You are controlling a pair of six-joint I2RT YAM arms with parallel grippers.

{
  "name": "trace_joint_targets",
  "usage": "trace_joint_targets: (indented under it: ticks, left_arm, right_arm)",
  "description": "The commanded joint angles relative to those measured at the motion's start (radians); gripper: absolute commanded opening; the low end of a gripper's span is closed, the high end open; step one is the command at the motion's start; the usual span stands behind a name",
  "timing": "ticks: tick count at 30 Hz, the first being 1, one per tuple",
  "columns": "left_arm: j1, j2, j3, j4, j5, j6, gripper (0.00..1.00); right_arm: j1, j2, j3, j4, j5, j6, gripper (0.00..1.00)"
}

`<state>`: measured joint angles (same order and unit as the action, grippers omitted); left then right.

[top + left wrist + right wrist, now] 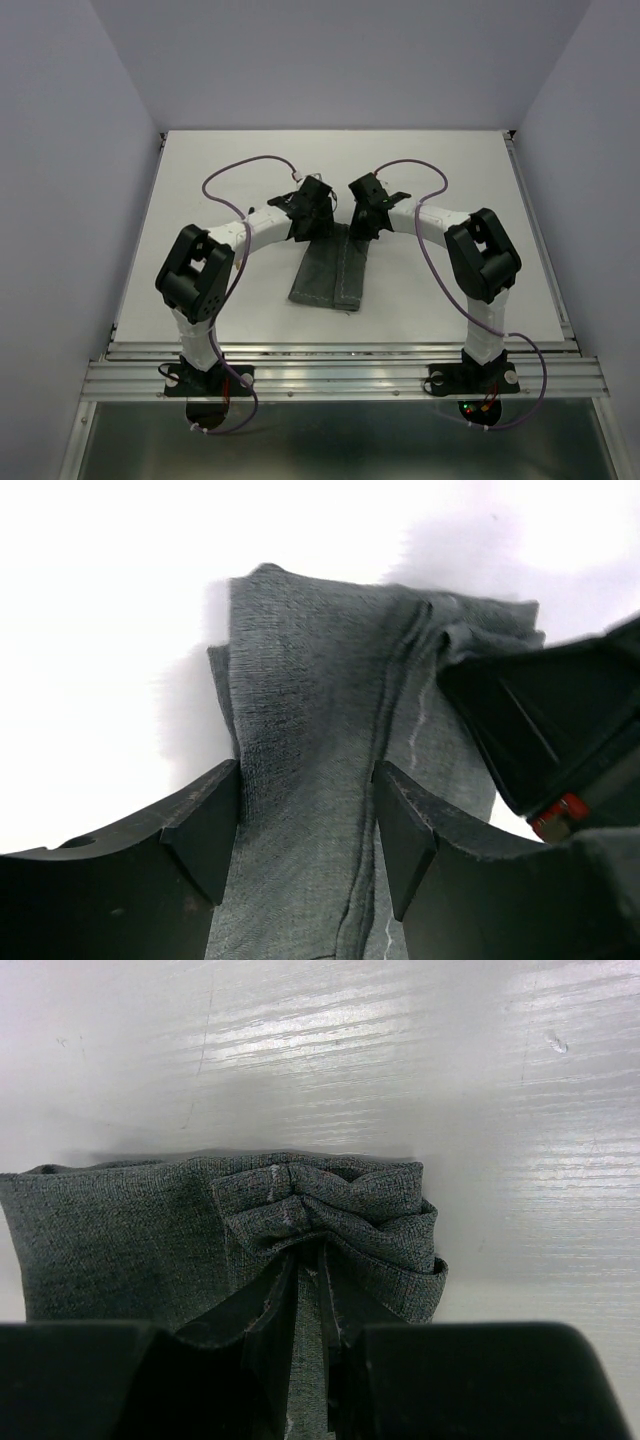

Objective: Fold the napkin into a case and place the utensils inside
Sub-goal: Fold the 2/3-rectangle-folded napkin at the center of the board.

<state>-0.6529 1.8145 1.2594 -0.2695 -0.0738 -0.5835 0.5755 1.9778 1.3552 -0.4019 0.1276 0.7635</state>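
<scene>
Observe dark grey-green folded cloth napkin (330,272) lying as narrow strip, light stitching showing, at centre of white table (450,170). At its 12 o'clock end, note left gripper (305,815) spread wide astride cloth, right gripper (308,1280) clamped on bunched pleats.

From above, the far end of the napkin (328,280) is hidden from you under the left pincer (312,215) and the right pincer (368,215). The left wrist view cuts the napkin off at its bottom edge and shows you the right pincer blurred and cropped. In the right wrist view, the fingers cover the fold they pinch.
</scene>
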Motion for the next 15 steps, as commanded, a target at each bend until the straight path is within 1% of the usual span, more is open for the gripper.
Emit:
trace_joint_targets:
  ticks: [1, 3, 9, 15]
  left_arm:
    - [0.045, -0.078, 0.0, 0.001, -0.055, -0.052, 0.65]
    - [0.074, -0.063, -0.009, 0.038, -0.017, -0.038, 0.66]
    - [0.105, 0.04, 0.052, 0.042, 0.055, -0.018, 0.66]
    - [0.11, 0.121, 0.072, 0.032, 0.069, -0.024, 0.6]
  right_arm:
    - [0.003, 0.01, -0.022, -0.038, -0.008, 0.002, 0.2]
    - [0.003, 0.01, -0.022, -0.04, -0.008, 0.002, 0.2]
    - [0.003, 0.01, -0.021, -0.043, -0.014, 0.0, 0.2]
    - [0.003, 0.007, -0.015, -0.045, -0.019, 0.0, 0.2]
